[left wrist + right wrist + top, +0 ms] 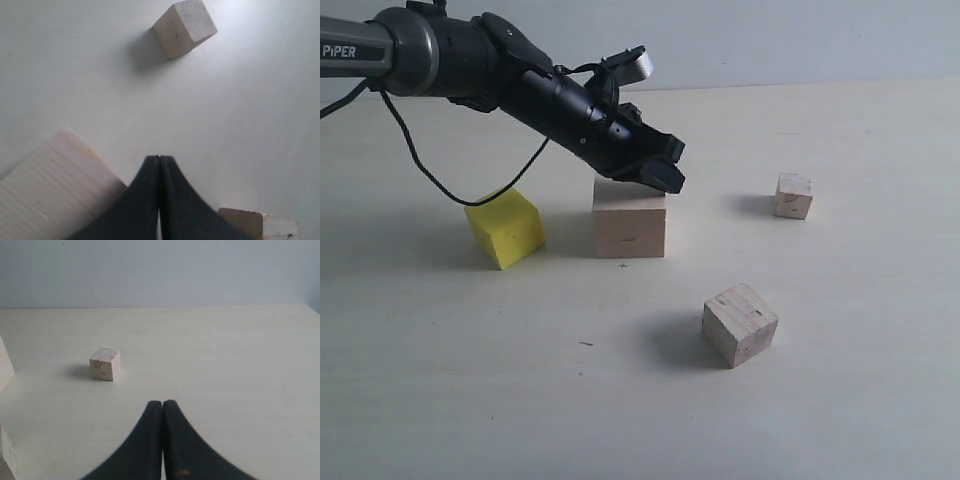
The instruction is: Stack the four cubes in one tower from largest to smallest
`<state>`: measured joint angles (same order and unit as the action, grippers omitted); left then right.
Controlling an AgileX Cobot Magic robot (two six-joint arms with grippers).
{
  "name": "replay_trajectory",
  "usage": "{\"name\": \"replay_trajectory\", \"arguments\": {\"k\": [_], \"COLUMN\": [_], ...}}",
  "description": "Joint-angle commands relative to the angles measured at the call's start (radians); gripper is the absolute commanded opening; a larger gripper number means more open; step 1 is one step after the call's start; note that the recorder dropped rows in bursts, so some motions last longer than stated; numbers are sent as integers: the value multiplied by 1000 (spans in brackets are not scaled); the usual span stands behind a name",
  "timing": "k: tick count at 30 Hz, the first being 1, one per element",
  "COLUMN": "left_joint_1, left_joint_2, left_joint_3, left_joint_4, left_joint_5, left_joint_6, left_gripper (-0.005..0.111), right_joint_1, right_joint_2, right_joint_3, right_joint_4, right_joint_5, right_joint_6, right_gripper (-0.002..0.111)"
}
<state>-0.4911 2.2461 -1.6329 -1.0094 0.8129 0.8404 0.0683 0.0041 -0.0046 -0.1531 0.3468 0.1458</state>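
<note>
Just beneath the closed left end effector (668, 178) sits the largest cube (630, 232).

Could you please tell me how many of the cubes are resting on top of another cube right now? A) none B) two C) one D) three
A: the largest pale wood cube, the yellow cube, the knotty cube and the tiniest cube each sit apart, directly on the table.
</note>
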Motion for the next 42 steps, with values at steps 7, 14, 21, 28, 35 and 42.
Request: {"name": "replay_trajectory", "arguments": {"k": [7, 14, 21, 28, 35, 42], "left_joint_1": [2, 2, 2, 2, 2, 2], "left_joint_2": [-2, -2, -2, -2, -70, -116], "left_joint_3": [0, 1, 1, 1, 1, 1], "left_joint_4": [77, 99, 111, 113, 115, 110], "left_joint_5": [-30, -19, -19, -15, 20, 25], "left_joint_6": [-34, -41, -57, -59, -59, -55], "left_gripper": [0, 0, 0, 0, 0, 0], "right_joint_1": [2, 2, 2, 2, 2, 2], "right_joint_2": [-4, -4, -4, -4, -4, -4], "right_joint_3": [5, 5, 5, 5, 5, 5], "right_joint_4": [-4, -4, -4, -4, -4, -4], "right_joint_5": [-12, -12, -12, -12, -12, -12], "right_joint_6": [-5, -7, -5, -7, -5, -5], "right_gripper": [0, 0, 0, 0, 0, 0]}}
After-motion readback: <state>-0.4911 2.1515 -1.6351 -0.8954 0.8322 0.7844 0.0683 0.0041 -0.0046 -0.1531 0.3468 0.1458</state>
